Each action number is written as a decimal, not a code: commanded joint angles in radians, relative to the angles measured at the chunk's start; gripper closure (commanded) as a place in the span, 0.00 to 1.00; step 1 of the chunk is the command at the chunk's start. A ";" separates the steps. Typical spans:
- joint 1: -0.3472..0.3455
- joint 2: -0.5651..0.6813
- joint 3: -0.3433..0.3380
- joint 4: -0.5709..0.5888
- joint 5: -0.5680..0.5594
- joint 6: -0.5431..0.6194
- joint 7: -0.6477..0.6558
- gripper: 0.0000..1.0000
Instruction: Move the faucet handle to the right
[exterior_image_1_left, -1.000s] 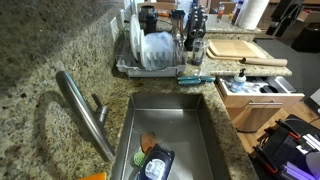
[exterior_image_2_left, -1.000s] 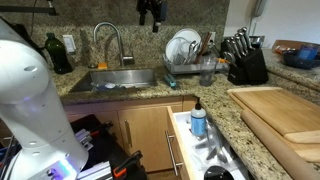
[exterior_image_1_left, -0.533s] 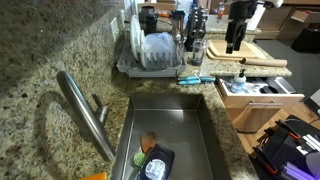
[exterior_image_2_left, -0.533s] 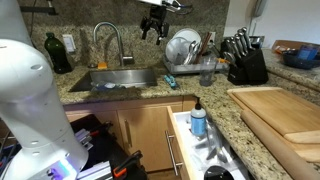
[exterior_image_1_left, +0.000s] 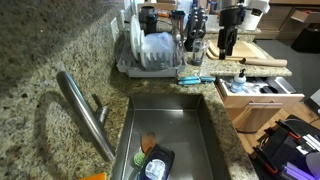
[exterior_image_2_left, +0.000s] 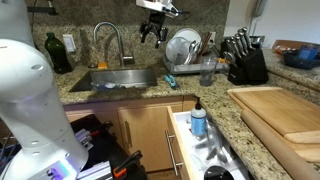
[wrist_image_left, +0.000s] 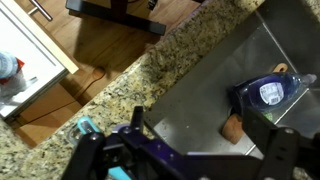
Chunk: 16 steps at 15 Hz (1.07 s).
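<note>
The faucet handle (exterior_image_1_left: 100, 108) is a short, slim steel lever beside the base of the long curved spout (exterior_image_1_left: 84, 112). It also shows next to the spout's arch (exterior_image_2_left: 108, 30) as a small stick (exterior_image_2_left: 128, 62). My gripper (exterior_image_2_left: 150, 32) hangs open and empty in the air, above the counter between the faucet and the dish rack. It also appears over the counter's far side (exterior_image_1_left: 227, 42). In the wrist view the open gripper (wrist_image_left: 185, 160) frames the steel sink (wrist_image_left: 190, 80). The handle is out of view there.
The sink (exterior_image_1_left: 190, 112) holds a dark blue container (exterior_image_1_left: 154, 165) and a brown item (exterior_image_1_left: 147, 142). A dish rack (exterior_image_1_left: 155, 50) with plates, teal-handled tongs (exterior_image_1_left: 195, 79), a knife block (exterior_image_2_left: 245, 60), cutting boards (exterior_image_2_left: 280, 110) and an open drawer (exterior_image_1_left: 258, 88) surround it.
The gripper has come down from the top of the picture and shifted slightly toward the faucet, entering both exterior views more fully. The faucet has not moved.
</note>
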<state>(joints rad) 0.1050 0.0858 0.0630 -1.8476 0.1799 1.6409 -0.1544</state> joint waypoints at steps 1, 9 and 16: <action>0.054 0.208 0.074 0.174 -0.046 -0.065 -0.012 0.00; 0.178 0.438 0.143 0.398 -0.207 -0.148 -0.002 0.00; 0.252 0.591 0.144 0.567 -0.309 -0.175 -0.003 0.00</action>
<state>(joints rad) 0.2962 0.5566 0.2030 -1.4265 -0.0437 1.4996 -0.1561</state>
